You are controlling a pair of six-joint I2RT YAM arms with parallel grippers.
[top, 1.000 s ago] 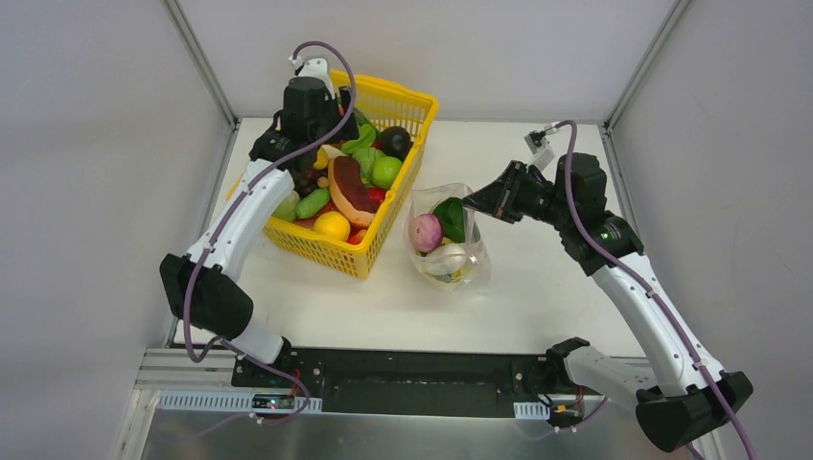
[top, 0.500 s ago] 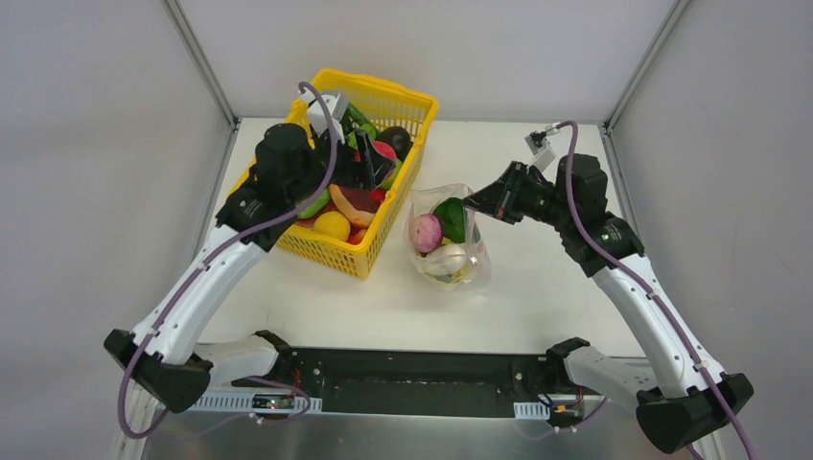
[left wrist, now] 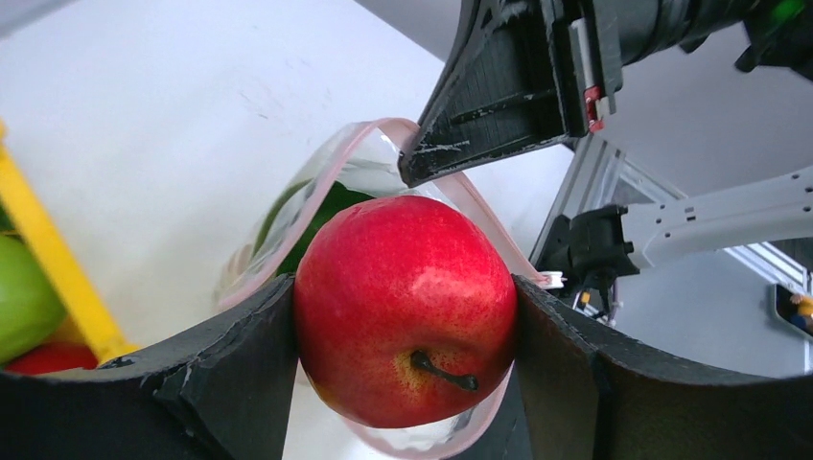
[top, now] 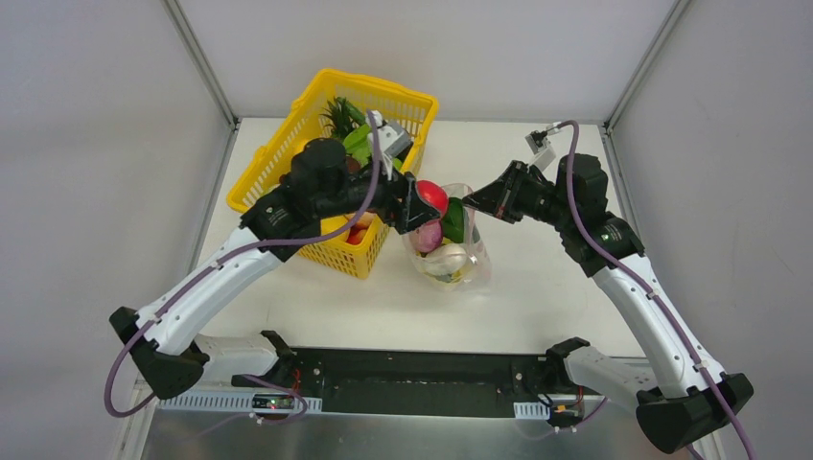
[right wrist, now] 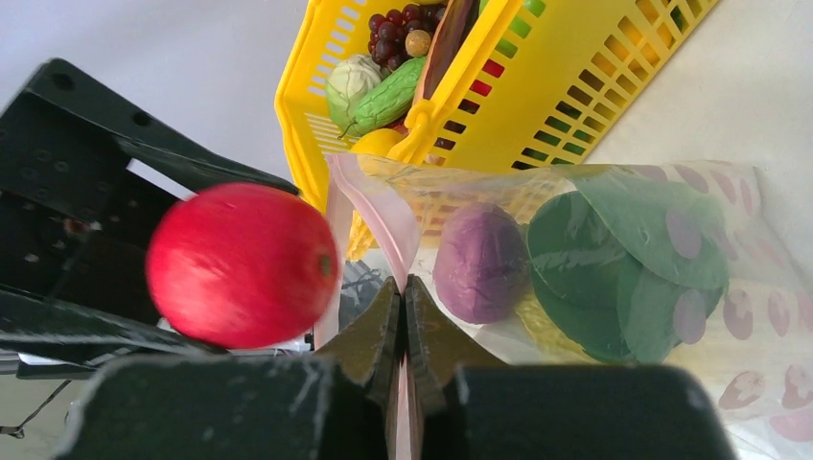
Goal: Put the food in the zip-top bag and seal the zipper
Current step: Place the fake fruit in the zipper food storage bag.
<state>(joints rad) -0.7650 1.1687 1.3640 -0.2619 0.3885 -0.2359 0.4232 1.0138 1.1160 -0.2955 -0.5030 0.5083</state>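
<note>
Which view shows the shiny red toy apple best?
Left wrist: the red toy apple is large and sharp, stem visible, clamped in the left gripper. Right wrist shows it blurred; top external shows it small.

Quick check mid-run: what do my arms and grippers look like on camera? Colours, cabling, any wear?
The left arm and right arm have white link shells with black joint housings. A purple cable loops along each. The left gripper and right gripper are matte black with wedge-shaped fingers, scuffed pale at the edges. A small pale camera module sits on each wrist.
</note>
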